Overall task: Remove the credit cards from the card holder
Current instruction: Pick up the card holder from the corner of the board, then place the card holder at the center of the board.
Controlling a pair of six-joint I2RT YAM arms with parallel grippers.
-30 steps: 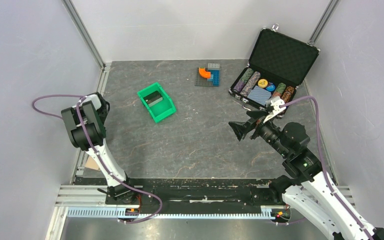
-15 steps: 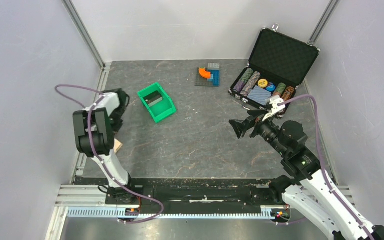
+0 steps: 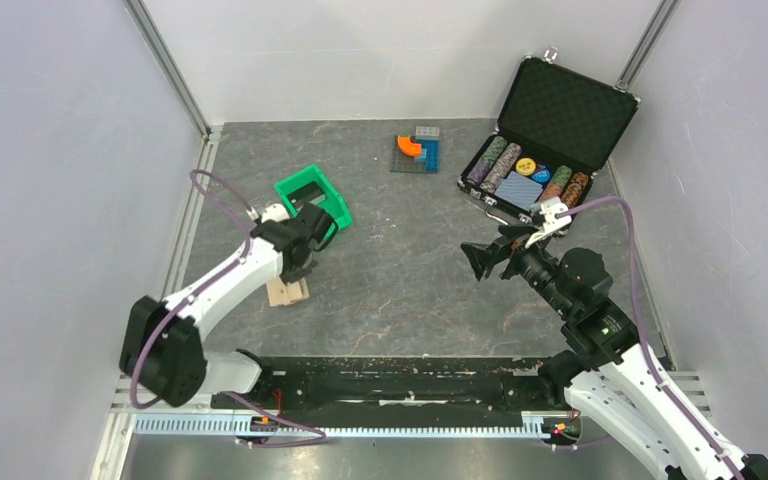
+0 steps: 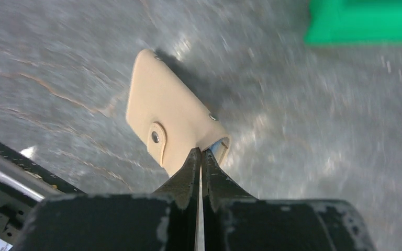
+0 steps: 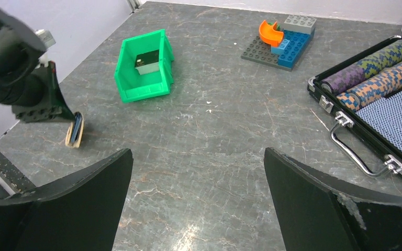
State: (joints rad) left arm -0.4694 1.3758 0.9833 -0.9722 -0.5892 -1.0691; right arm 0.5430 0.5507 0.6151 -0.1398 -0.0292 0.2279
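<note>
card holder (image 4: pixel 172 123): tan, smooth, matt, leather-look, with small shiny metal studs. desk (image 4: pixel 73 63): dark stone-look slab, veined, slight sheen. green bin (image 5: pixel 136 94): glossy moulded plastic. 2 hands, left hand (image 4: pixel 201 152) and right hand (image 5: pixel 196 157): matt black plastic fingers, edges scuffed pale. chip case (image 3: pixel 565 105): black shell, bright metal trim, dimpled foam in lid. toy bricks (image 5: pixel 285 39): shiny plastic.
</note>
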